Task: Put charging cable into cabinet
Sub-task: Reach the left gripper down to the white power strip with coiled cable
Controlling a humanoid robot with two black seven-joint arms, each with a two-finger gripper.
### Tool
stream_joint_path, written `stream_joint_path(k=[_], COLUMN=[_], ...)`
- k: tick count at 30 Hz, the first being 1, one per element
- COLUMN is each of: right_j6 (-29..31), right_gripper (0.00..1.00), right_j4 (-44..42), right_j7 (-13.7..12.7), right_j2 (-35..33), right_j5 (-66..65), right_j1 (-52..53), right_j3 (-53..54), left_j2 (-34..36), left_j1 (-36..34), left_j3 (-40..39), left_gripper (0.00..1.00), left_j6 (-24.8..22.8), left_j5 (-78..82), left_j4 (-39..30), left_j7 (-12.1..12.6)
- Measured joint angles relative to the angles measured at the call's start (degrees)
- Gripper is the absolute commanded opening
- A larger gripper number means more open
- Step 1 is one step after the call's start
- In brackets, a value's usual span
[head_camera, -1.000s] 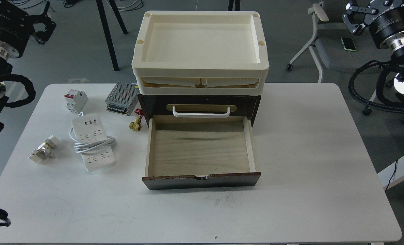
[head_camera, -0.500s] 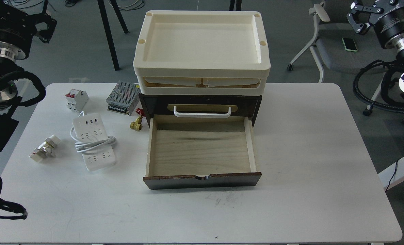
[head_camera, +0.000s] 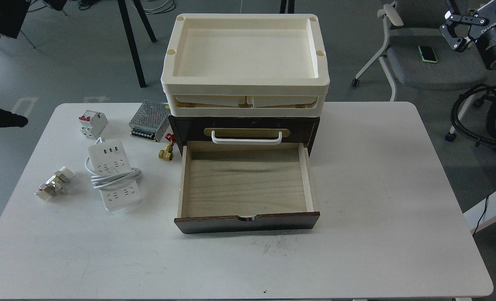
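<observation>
Right fingers state unclear, left's out of view; charging cable left of cabinet drawer edge.

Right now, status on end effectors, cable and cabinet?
Right end effector raised off-table, holding nothing; left out of view. Charging cable on table, left of cabinet. Lower drawer open, bare. Path unobstructed.

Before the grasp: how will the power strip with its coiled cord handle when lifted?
The power strip body looks rigid and flat, so it probably won't roll. Its cord is only loosely wrapped around the middle, so loops may slip off and dangle. The smooth white plastic may be slippery.
</observation>
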Motion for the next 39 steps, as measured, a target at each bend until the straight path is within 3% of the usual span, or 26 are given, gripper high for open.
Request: stream_joint_path(k=[5, 9, 13, 17, 31, 36, 39], right_j6=[0.0, 0.0, 0.0, 0.0, 0.0, 0.0, 0.0], right_gripper=[1.0, 1.0, 1.0, 1.0, 1.0, 1.0, 1.0], right_j4=[4.82, 5.54, 5.99, 6.08, 6.0, 5.88, 5.75], right_j7=[0.0, 0.0, 0.0, 0.0, 0.0, 0.0, 0.0], right_j2=[-4.45, -5.71, -7.32, -8.64, -9.52, -9.3, -9.3], right_j5=[0.19, 0.23, 0.31, 0.73, 1.03, 0.95, 0.95], right_j1=[-2.96, -5.1, -7.07, -7.89, -8.15, -8.32, -8.33], right_j3=[1.86, 4.11, 5.09, 5.42, 5.5, 5.47, 5.47], left_j2=[12.23, 14.14, 13.7, 8.65, -8.59, -11.72, -12.54], left_j1=[2.18, 2.67, 2.82, 2.73, 2.79, 2.92, 2.83], left_j3=[7.02, 15.14, 23.57, 26.95, 27.76, 28.33, 30.83], left_gripper=[1.0, 0.98, 0.96, 0.96, 0.91, 0.82, 0.7], left_j6=[0.02, 0.93, 7.57, 11.94, 14.69, 17.49, 18.84], left_j5=[29.72, 54.03, 72.49, 81.15, 95.54, 96.67, 96.57], left_j4=[-7.16, -5.88, -1.74, 4.8, 22.82, 27.72, 29.15], left_j7=[-2.27, -3.46, -4.71, -4.82, -4.82, -4.8, -4.8])
